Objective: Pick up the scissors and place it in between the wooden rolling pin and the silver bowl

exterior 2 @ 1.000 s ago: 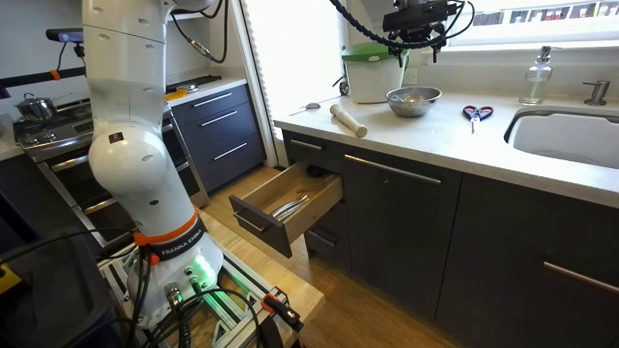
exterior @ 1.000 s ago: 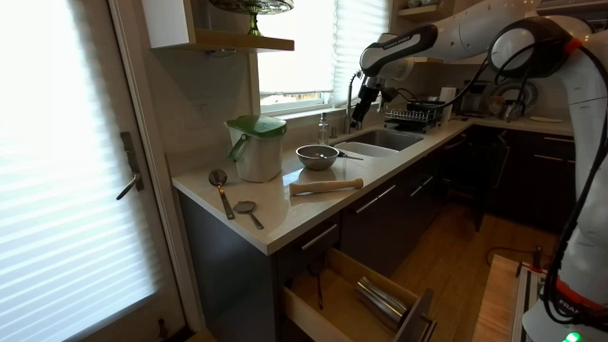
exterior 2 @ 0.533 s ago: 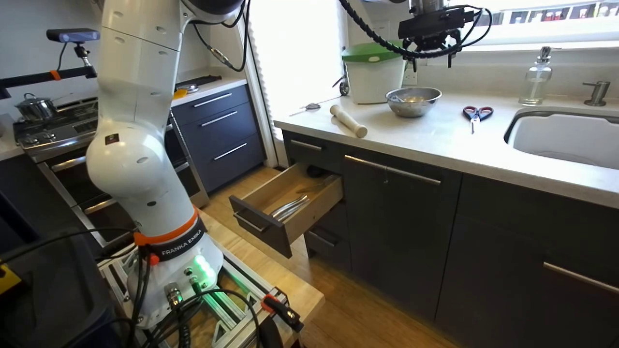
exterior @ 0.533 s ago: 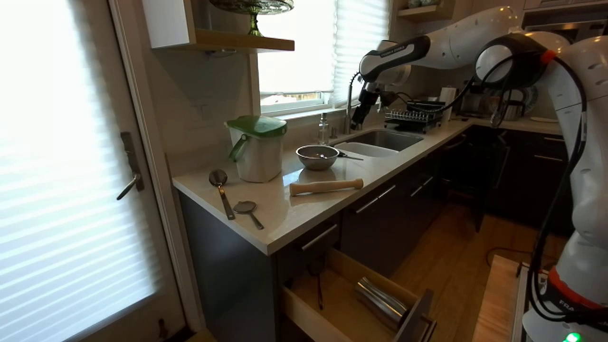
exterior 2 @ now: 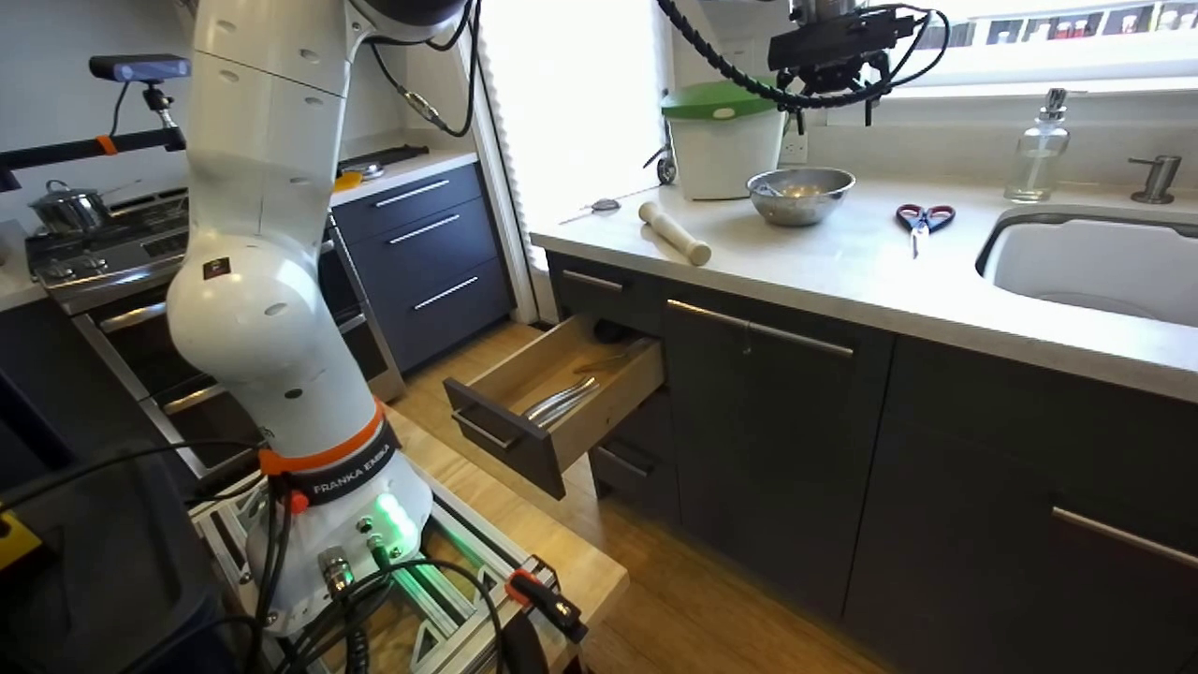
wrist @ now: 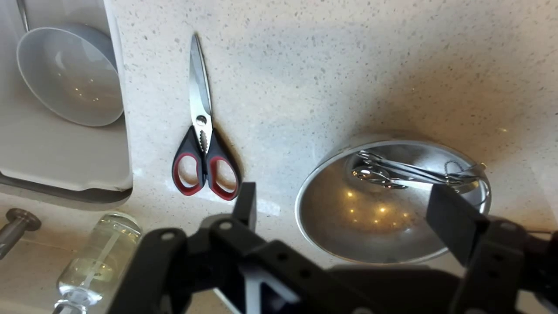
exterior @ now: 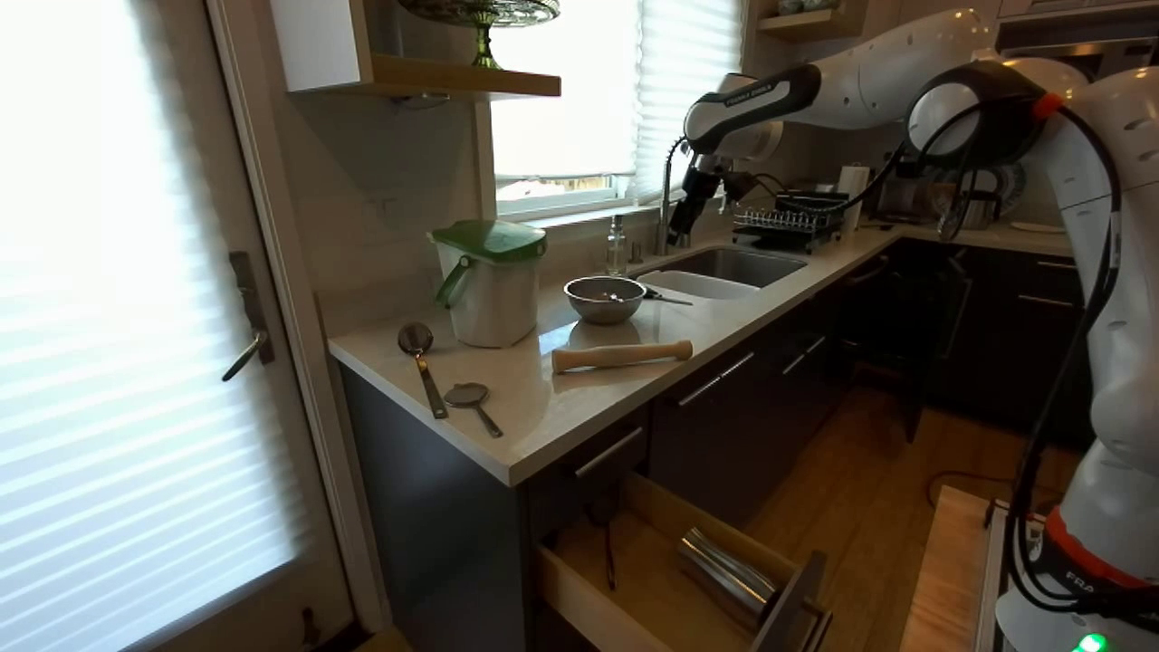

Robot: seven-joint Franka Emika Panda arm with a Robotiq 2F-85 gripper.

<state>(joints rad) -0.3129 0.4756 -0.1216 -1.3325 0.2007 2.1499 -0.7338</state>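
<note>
In an exterior view: arm (exterior 2: 271, 323), white, black base band (exterior 2: 352, 472) lettered FRANKA EMIKA. Drawer (exterior 2: 613, 412), pulled out; contains shiny metal ware (exterior 2: 560, 402), too small to identify. On the bench (exterior 2: 824, 262): rolling pin (exterior 2: 674, 234), wooden, light tan; bin (exterior 2: 725, 159), pale, green lid (exterior 2: 721, 95) on, contents hidden; silver bowl (exterior 2: 797, 212), upright, holding metal utensils (wrist: 375, 174) in the wrist view. Fingers (wrist: 455, 222), raised above the bench, spread well apart in the wrist view. Scissors (exterior 2: 921, 225), lying flat on the bench between silver bowl and sink (exterior 2: 1104, 267), near the latter; blades together, handles black with red inner rims. Bottle (exterior 2: 1037, 157), clear, pump-topped, upright. Sink, pale inside; in the wrist view it holds a pale bowl (wrist: 69, 76).
</note>
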